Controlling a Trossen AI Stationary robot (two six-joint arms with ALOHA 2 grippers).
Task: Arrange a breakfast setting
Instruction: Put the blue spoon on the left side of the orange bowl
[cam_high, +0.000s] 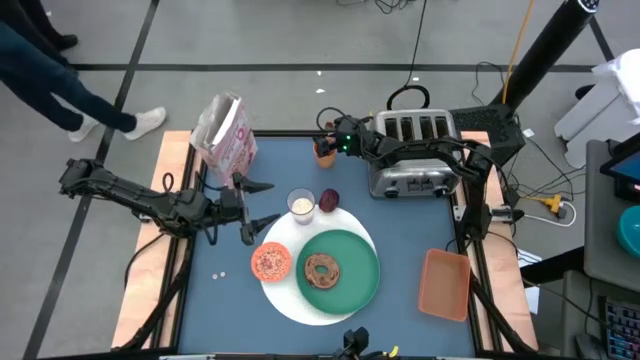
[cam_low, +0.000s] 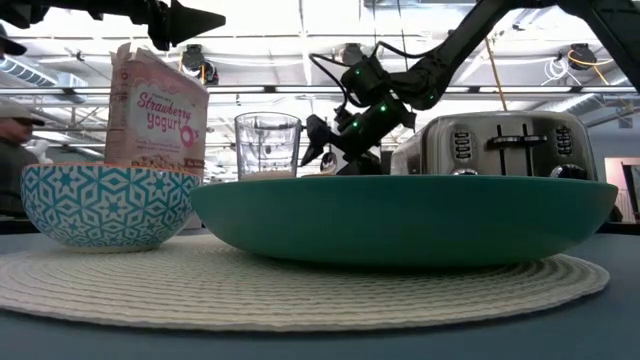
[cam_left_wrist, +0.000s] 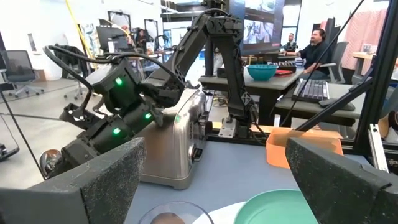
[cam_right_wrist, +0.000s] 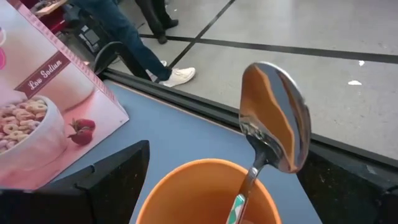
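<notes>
**Reaching for the spoon: right arm over the orange cup**

Watching from my station. Right pincer (cam_high: 322, 135) hangs at 12 o'clock on the surface, directly above a small orange cup (cam_right_wrist: 208, 191) holding the spoon (cam_right_wrist: 273, 121). Its fingers stand wide either side of the cup; nothing gripped. Spoon bowl points up, handle down in the cup, leaning against the rim.

Left pincer (cam_high: 262, 205) sits at about 9 o'clock from the white mat (cam_high: 288, 300), fingers spread, empty, near the glass of milk (cam_high: 300, 204).

Mat already carries the green plate (cam_high: 350, 285) with the bagel (cam_high: 322, 269) on it and the cereal bowl (cam_high: 271, 261) at the plate's 9 o'clock. Dark red fruit (cam_high: 329, 199) lies just beside the glass. Pink cereal box (cam_high: 228, 130) stands at 11 o'clock.

Risks, my judgement:
- Spoon is glossy and leaning; closing off-centre could flick it out or tip the cup.
- Cup looks light; lifting may drag it up.
- Toaster (cam_high: 414, 150) is close at the arm's 3 o'clock; a swing could clip it.
- Carrying toward the mat crosses the left arm's space.
</notes>
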